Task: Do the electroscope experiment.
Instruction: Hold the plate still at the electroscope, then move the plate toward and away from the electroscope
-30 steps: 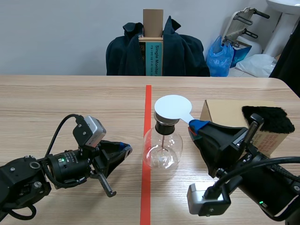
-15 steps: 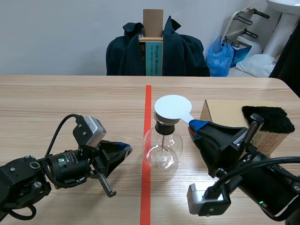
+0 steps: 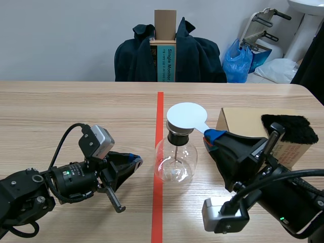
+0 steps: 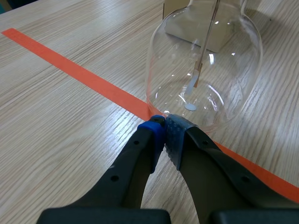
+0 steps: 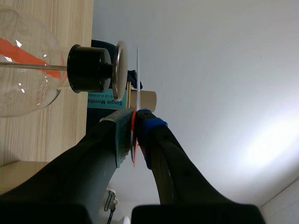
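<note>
Mid-frame in the scene view a round, clear glass flask (image 3: 175, 161) stands upright just right of the orange tape, black stopper (image 3: 178, 135) uppermost. A flat white disc (image 3: 186, 117) lies level over it, its handle pinched by the right gripper (image 3: 211, 136) at centre right. In the left wrist view the left gripper (image 4: 164, 133) is closed on nothing, pads together, just before the flask's smooth belly. In the right wrist view the disc shows edge-on, clamped between the fingers, close beside the stopper's metal cap (image 5: 119, 70).
</note>
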{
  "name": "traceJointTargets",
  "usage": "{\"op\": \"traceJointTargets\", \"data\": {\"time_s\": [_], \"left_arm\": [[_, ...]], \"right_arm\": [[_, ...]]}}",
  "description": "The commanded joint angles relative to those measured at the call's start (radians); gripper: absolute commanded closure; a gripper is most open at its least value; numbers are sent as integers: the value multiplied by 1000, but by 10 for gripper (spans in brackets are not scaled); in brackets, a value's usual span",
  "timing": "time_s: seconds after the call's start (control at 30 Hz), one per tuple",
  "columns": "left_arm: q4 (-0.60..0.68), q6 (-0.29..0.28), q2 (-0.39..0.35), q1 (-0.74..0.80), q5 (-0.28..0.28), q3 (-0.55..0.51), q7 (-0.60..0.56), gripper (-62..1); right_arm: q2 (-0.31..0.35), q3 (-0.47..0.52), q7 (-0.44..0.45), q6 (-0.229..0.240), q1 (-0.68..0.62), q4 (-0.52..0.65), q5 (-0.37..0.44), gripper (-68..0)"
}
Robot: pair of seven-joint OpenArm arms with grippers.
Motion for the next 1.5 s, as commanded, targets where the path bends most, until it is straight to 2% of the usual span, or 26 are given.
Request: {"op": "traceJointTargets", "data": {"time_s": [0.0, 0.17, 0.6, 0.77, 0.87, 0.97, 1.27, 1.47], "left_arm": [[23, 2, 5, -3, -10, -10, -7, -18], [23, 2, 5, -3, -10, -10, -8, -18], [23, 2, 5, -3, -10, -10, -8, -18], [23, 10, 5, -3, -10, -10, -8, -18], [23, 10, 5, -3, -10, -10, -8, -19], [23, 10, 5, -3, -10, -10, -8, -19], [23, 11, 5, -3, -10, -10, -8, -18], [23, 31, 5, -3, -10, -10, -8, -18]], "right_arm": [[11, 10, -9, -14, 1, 6, 7, -8], [11, 10, -84, -14, 0, 6, 7, -8], [11, 10, -372, -14, 0, 6, 7, -8], [11, 10, -436, -14, 0, 6, 7, -8], [11, 10, -432, -14, 0, 6, 7, -8], [11, 10, -393, -14, 0, 6, 7, -8], [11, 10, -196, -14, 1, 6, 7, -8], [11, 10, -52, -14, 1, 6, 7, -8]]}}
